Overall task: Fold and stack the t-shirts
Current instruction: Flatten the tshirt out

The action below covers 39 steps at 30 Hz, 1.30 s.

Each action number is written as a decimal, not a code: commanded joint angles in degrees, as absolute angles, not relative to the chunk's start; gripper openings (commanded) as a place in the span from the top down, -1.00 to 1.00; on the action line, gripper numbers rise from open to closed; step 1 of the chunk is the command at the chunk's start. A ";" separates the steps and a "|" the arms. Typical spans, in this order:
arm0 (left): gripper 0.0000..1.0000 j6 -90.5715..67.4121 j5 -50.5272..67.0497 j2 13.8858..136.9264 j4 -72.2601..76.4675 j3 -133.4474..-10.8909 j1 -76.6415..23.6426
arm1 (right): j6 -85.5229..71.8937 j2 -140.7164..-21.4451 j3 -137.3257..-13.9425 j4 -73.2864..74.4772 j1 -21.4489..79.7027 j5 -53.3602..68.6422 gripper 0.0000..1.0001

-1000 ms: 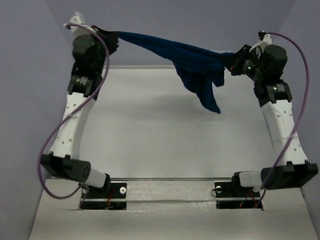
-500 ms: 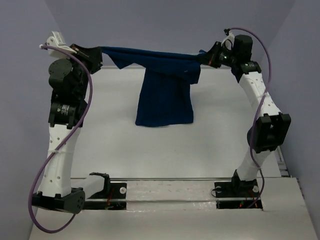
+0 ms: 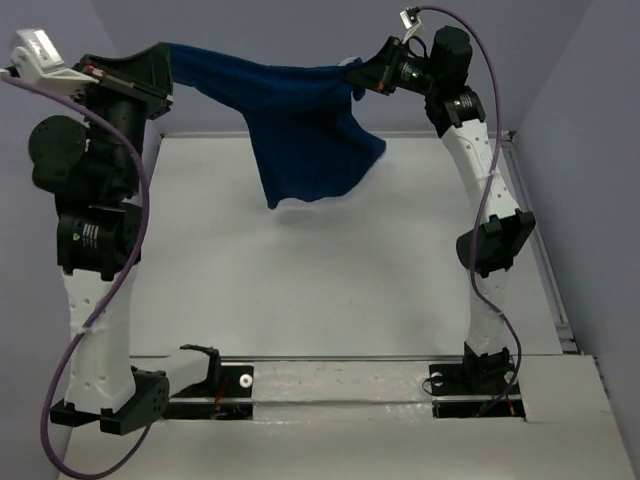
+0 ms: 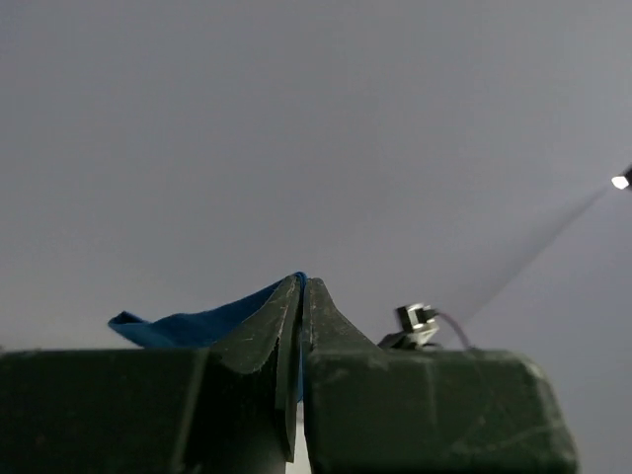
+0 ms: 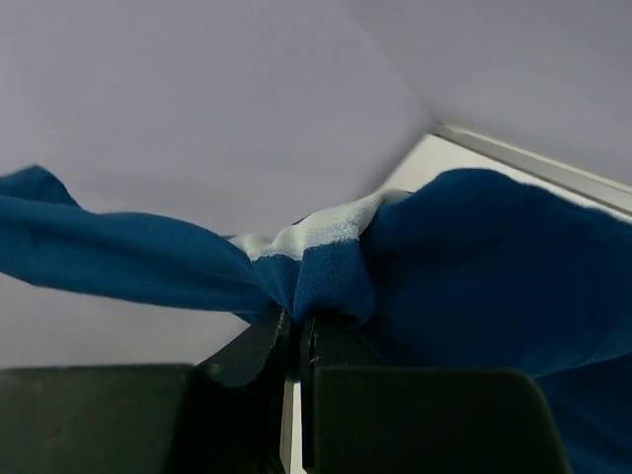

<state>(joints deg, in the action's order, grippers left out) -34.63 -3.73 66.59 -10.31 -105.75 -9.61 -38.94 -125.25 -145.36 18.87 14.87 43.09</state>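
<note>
Left end effector (image 3: 168, 62): clamped on t-shirt (image 3: 305, 140) | right end effector (image 3: 357, 72): clamped likewise (cloth slung between them)

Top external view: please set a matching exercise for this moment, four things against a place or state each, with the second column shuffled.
Things
1. left hand
2. right hand
3. t-shirt
4. table

Places or states
A. white, lying below everything else
B. shut on the t-shirt, upper right of the view
C. dark blue, hanging in the air
D. shut on the t-shirt, upper left of the view

Pairs: 1-D, 2-B, 3-C, 4-A
</note>
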 commanded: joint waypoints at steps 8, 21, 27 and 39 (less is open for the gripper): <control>1.00 -41.47 5.53 55.91 6.75 -89.34 -18.97 | -48.41 -116.99 -114.59 -9.46 7.04 59.66 0.99; -0.98 -27.78 -14.66 58.45 -1.06 -59.42 -39.48 | -26.92 -113.30 -100.28 10.85 -5.80 51.35 -1.00; -0.98 -35.14 -4.46 70.37 -3.34 -58.44 -23.85 | -25.56 -101.55 -88.38 17.67 -5.80 31.82 -0.72; 0.07 -48.52 -0.26 77.51 4.22 -42.27 -16.35 | -32.51 -76.64 -51.69 19.95 14.93 18.20 0.11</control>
